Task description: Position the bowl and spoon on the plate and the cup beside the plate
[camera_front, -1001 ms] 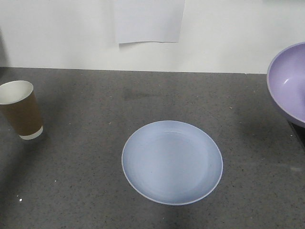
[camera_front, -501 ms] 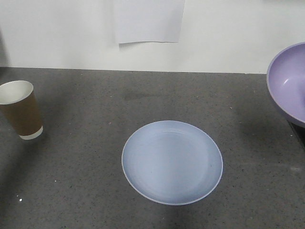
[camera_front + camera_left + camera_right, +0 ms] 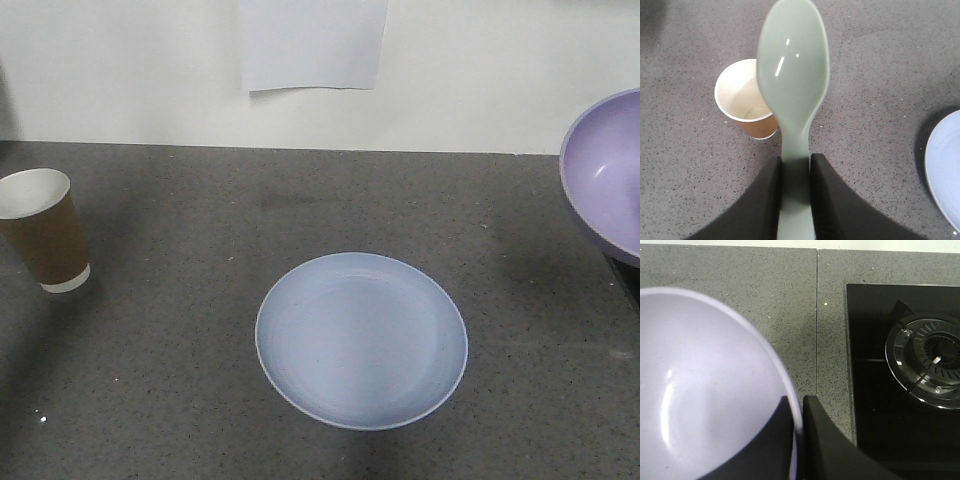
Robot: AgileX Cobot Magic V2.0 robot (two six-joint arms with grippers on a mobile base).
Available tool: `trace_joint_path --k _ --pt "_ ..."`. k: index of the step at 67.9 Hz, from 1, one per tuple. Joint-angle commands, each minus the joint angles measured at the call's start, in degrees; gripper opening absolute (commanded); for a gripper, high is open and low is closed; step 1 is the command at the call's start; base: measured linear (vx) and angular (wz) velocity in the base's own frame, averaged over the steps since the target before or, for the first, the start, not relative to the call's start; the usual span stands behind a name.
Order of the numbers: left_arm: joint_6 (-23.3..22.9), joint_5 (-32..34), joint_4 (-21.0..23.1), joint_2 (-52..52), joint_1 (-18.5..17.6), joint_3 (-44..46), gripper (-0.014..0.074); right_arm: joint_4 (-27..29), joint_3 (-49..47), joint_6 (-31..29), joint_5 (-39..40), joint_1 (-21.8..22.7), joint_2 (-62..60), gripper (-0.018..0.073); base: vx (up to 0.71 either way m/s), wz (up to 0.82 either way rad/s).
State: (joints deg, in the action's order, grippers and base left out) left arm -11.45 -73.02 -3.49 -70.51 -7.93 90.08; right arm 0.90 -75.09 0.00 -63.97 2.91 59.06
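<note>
Nothing's budged on my feed since a second ago: cup, plate and bowl all sit exactly where they were.
Left to right: brown paper cup (image 3: 45, 235) upright on the speckled grey counter (image 3: 180, 380). My left gripper (image 3: 795, 165) is clamped on the smooth mint spoon (image 3: 792, 75) by its handle. The shallow round plate (image 3: 360, 340) sits bare mid-counter. My right gripper (image 3: 797, 410) pinches the rim of the glossy lavender bowl (image 3: 610, 180) at far right, beside the black hob (image 3: 930, 357).
</note>
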Motion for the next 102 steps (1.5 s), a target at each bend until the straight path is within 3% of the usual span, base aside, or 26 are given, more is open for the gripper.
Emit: trace_joint_path --k 1,66,83,102 --pt "0.0 1.4 -0.2 1.2 -0.3 1.5 -0.0006 -0.2 -1.5 -0.6 3.6 0.2 -0.6 -0.0006 0.0 0.0" --pt "0.0 1.4 -0.2 1.2 -0.3 1.5 -0.0006 0.4 -1.5 -0.6 3.6 0.2 -0.6 -0.0006 0.0 0.0" --pt "0.0 1.4 -0.2 1.2 -0.3 1.5 -0.0006 3.9 -1.5 -3.0 3.3 0.2 -0.3 -0.0006 0.0 0.0" --pt "0.0 1.4 -0.2 1.2 -0.3 1.5 -0.0006 15.8 -1.5 -11.1 1.6 0.0 5.3 -0.0004 0.0 0.0"
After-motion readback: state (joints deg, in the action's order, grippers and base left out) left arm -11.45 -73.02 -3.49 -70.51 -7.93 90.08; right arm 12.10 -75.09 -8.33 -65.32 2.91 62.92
